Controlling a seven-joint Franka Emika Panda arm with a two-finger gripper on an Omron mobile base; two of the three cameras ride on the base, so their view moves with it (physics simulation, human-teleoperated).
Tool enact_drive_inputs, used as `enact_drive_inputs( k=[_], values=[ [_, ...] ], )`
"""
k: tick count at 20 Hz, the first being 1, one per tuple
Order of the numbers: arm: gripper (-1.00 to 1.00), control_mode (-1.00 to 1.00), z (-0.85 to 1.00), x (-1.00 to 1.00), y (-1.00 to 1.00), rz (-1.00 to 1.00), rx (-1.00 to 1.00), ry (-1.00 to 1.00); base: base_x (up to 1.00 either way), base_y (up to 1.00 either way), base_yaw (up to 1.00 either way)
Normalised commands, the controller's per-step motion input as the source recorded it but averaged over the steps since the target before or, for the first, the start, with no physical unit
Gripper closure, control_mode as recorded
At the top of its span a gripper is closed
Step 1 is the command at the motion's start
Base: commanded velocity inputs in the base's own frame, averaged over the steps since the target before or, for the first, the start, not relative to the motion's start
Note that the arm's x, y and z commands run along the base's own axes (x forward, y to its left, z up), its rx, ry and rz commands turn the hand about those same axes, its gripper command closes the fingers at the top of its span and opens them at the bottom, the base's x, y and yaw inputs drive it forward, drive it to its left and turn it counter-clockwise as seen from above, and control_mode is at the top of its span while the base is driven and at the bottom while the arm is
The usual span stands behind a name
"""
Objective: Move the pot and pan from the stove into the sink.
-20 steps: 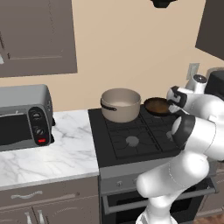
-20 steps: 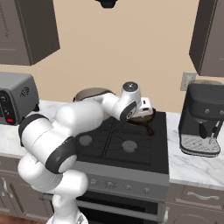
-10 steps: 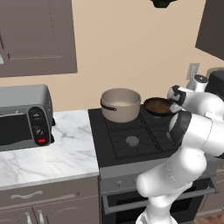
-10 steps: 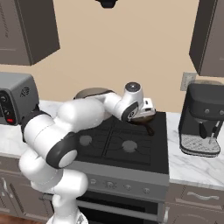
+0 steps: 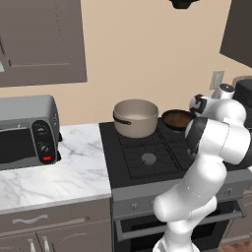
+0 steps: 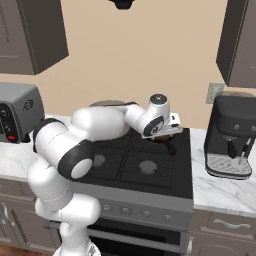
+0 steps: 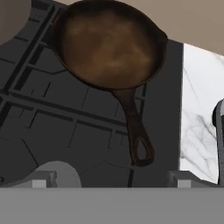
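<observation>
The pan point(image 7: 109, 43), a dark brown skillet with a rusty inside, sits on the stove point(image 7: 52, 113) at its back right, its long black handle point(image 7: 136, 133) pointing toward my hand. My gripper point(image 7: 111, 180) hovers open above the handle's end, with nothing between its fingers point(image 7: 43, 178). In the right base view the gripper point(image 6: 169, 131) hangs over the pan handle point(image 6: 171, 147). The beige pot point(image 5: 136, 117) stands on the back left burner, left of the pan point(image 5: 177, 118). The sink is out of view.
A grey toaster oven point(image 5: 24, 130) stands on the marble counter point(image 5: 64, 172) left of the stove. A black coffee machine point(image 6: 235, 135) stands on the counter right of the stove, close to the pan. Wall cabinets hang above on both sides.
My hand has shifted slightly to the right, nearer the pan handle's end. The pot and pan have not moved, and the gripper stays open.
</observation>
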Motion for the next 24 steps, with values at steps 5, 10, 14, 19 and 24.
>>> enact_drive_inputs(
  k=[5,10,14,19,24],
  values=[
    [-1.0,-1.0,0.0,0.0,0.0,0.0,0.0,0.0,0.0,0.0,0.0],
    [-1.0,-1.0,-0.17,0.02,-0.07,0.0,0.0,0.0,0.0,0.0,0.0],
    [-1.0,-1.0,-0.3,0.08,-0.1,0.01,-0.02,0.0,0.0,0.0,0.0],
    [-1.0,-1.0,-0.29,0.18,-0.13,0.01,-0.02,-0.02,0.0,0.0,0.0],
    [-1.0,-1.0,-0.26,0.23,-0.16,0.02,-0.01,-0.02,0.0,0.0,0.0]
  ],
)
